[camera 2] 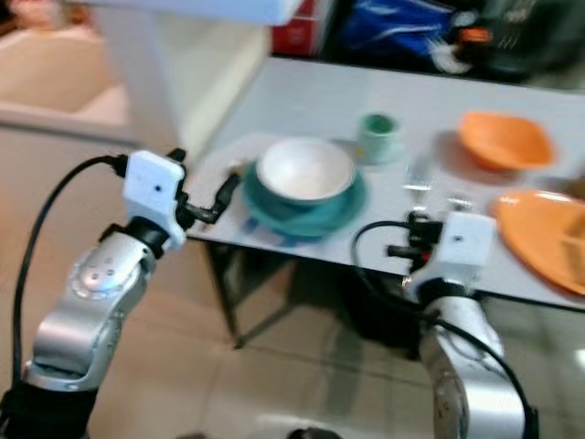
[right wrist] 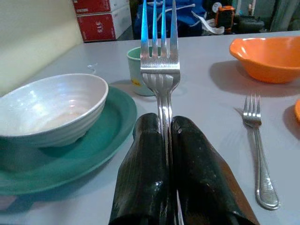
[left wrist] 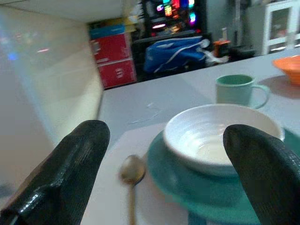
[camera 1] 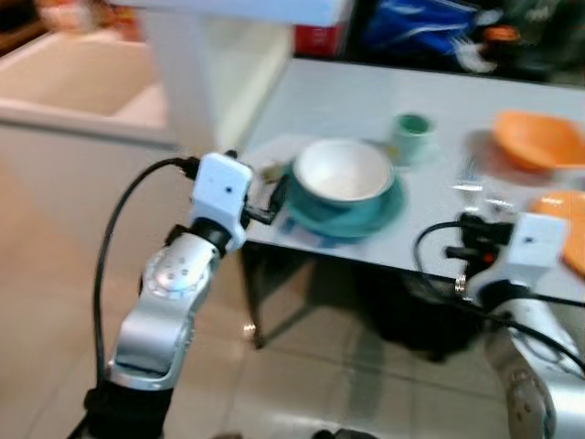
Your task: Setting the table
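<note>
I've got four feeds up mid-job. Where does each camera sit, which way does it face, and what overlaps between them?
Left eye view: on the head, looking forward and down at the table; both silver arms show, the left gripper by the teal plate.
Right eye view: the other stereo eye, same scene slightly shifted.
Left wrist view: looks along its open fingers at the spoon and white bowl.
Right wrist view: looks along its fingers, shut on a fork; a second fork lies ahead.
Shared: bowl, plate, green mug.
</note>
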### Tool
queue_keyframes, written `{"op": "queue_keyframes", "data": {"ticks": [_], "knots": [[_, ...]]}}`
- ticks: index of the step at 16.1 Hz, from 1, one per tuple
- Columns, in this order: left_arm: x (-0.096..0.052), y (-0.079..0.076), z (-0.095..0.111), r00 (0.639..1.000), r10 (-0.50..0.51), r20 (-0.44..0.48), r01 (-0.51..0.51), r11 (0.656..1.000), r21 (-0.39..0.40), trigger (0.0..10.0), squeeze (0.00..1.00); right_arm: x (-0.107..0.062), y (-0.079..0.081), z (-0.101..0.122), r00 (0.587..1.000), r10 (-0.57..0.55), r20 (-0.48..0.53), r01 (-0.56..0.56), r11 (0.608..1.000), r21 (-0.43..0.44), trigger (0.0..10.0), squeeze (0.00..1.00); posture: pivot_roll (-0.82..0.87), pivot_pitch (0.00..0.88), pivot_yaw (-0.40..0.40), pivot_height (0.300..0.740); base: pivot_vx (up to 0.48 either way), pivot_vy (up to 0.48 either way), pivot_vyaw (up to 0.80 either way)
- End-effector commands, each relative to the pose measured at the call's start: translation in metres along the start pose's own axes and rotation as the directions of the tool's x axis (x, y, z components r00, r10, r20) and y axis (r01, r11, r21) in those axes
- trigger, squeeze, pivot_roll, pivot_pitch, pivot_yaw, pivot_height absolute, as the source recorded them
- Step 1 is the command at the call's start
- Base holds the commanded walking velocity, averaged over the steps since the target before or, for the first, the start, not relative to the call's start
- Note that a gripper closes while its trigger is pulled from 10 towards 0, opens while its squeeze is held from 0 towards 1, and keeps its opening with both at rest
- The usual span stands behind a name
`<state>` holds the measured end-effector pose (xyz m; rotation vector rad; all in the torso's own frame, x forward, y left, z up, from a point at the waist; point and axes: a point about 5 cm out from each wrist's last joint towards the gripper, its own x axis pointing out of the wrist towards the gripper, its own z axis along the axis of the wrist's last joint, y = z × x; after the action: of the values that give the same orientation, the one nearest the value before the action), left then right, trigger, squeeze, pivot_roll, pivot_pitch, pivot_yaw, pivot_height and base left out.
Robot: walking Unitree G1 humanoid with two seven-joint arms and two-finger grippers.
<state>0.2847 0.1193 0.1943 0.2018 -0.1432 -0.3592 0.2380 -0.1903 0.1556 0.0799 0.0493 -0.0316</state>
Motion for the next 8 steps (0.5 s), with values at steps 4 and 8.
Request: {"op": "queue_keyframes", "data": {"ticks": [4, 8], "knots": [[-0.009, 0.001, 0.002, 1.000, -0.005, -0.004, 0.005, 1.000, 0.010, 10.0, 0.00, 0.000, 0.002, -0.001, 0.998, 0.045, -0.037, -0.046, 0.999, -0.024, 10.0, 0.00, 0.05, 0.111, -0.033, 0.740, 0.318, 0.000, 0.00], [-0.013, -0.001, 0.005, 1.000, -0.025, 0.002, 0.025, 1.000, 0.012, 10.0, 0.00, 0.001, 0.001, 0.001, 0.998, 0.043, -0.039, -0.045, 0.998, -0.038, 10.0, 0.00, 0.05, 0.146, -0.039, 0.740, 0.242, 0.000, 0.00]]}}
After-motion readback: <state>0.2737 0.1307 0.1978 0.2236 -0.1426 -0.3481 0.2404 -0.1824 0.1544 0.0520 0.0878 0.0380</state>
